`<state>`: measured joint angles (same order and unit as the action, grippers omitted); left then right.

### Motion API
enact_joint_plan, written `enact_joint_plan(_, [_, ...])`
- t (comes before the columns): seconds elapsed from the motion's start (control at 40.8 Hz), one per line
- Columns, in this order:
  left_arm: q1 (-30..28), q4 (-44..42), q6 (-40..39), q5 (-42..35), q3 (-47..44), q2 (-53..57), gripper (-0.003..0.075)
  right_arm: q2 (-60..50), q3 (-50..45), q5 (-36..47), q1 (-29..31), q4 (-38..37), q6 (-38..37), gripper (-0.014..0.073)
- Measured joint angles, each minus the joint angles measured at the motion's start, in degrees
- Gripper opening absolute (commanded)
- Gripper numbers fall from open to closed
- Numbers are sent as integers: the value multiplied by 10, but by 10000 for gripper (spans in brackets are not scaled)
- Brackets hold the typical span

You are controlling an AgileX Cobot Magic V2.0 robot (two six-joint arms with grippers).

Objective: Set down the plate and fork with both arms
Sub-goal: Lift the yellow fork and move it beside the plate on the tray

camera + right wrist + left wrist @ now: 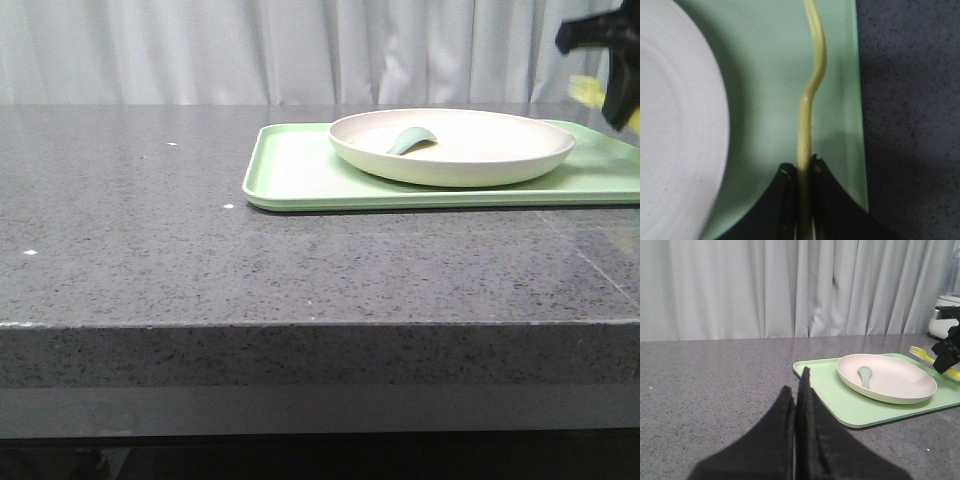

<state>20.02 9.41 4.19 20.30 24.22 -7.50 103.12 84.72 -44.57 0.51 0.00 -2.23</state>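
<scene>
We see a speckled grey stone counter [200,250] backed by pale curtains [740,285]; left gripper [796,390] pressed together, green tray [840,405] ahead of it carrying the plate [890,380] with a spoon [864,375]; right gripper [801,172] pinching the fork [810,90] above tray, beside plate.

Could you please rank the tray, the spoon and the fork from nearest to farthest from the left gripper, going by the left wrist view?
From the left gripper:
1. The tray: its near corner lies just beyond the fingertips.
2. The spoon: lying in the plate, toward the plate's nearer side.
3. The fork: at the tray's right end, beside the plate, held by the right gripper.
</scene>
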Motion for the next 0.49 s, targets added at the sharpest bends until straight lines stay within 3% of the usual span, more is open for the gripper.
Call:
enact_joint_plan(0.27, [0, 0, 0, 0, 0, 0, -18, 26, 0, -21, 2, -12, 2, 304])
enact_joint_plan(0.49, [0, 0, 0, -1, 0, 0, -18, 11, 7, -44, 2, -14, 2, 339])
